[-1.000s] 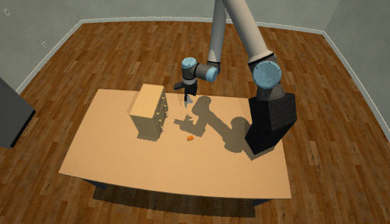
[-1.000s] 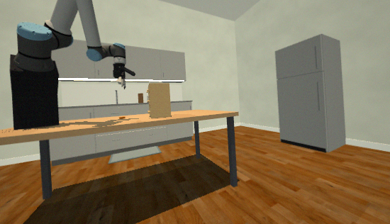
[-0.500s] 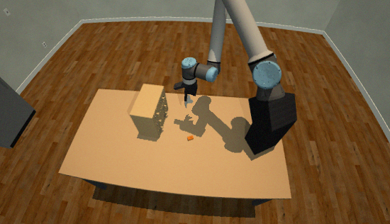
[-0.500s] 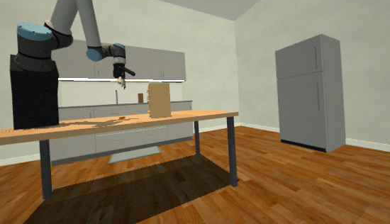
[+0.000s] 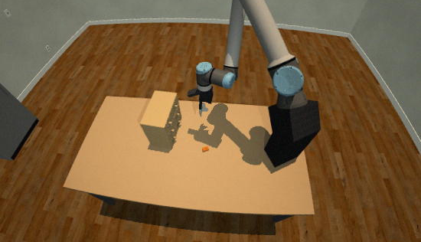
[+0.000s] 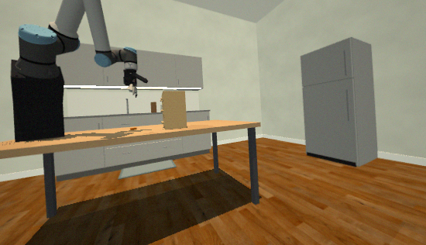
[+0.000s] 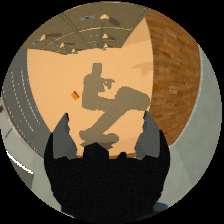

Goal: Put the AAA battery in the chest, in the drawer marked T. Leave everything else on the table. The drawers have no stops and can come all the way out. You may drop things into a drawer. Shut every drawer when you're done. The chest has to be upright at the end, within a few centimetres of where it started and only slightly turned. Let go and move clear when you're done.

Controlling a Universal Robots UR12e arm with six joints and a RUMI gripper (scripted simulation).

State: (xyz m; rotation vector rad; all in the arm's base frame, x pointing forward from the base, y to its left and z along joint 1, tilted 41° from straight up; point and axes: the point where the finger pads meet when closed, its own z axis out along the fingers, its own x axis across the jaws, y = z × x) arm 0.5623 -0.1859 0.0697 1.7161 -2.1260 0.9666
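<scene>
The chest (image 5: 154,109) (image 6: 174,110) stands upright on the table, its knobbed drawer front facing the arm's side; in the wrist view the drawer front (image 7: 75,35) shows at the top. I see no drawer standing out; the drawer letters are too small to read. A small orange object (image 5: 205,148) (image 6: 133,129) (image 7: 75,95) lies on the table in front of the chest; it may be the battery, but I cannot tell. My gripper (image 5: 201,112) (image 6: 134,94) (image 7: 105,111) is open and empty, high above the table near its far edge in the top view.
The table (image 5: 184,181) (image 6: 232,123) (image 7: 45,75) carries the chest, the orange object and the arm's black base (image 5: 292,132) (image 6: 38,108). The arm's shadow falls between chest and base. The table's edge and the wooden floor (image 7: 175,75) lie to the right in the wrist view.
</scene>
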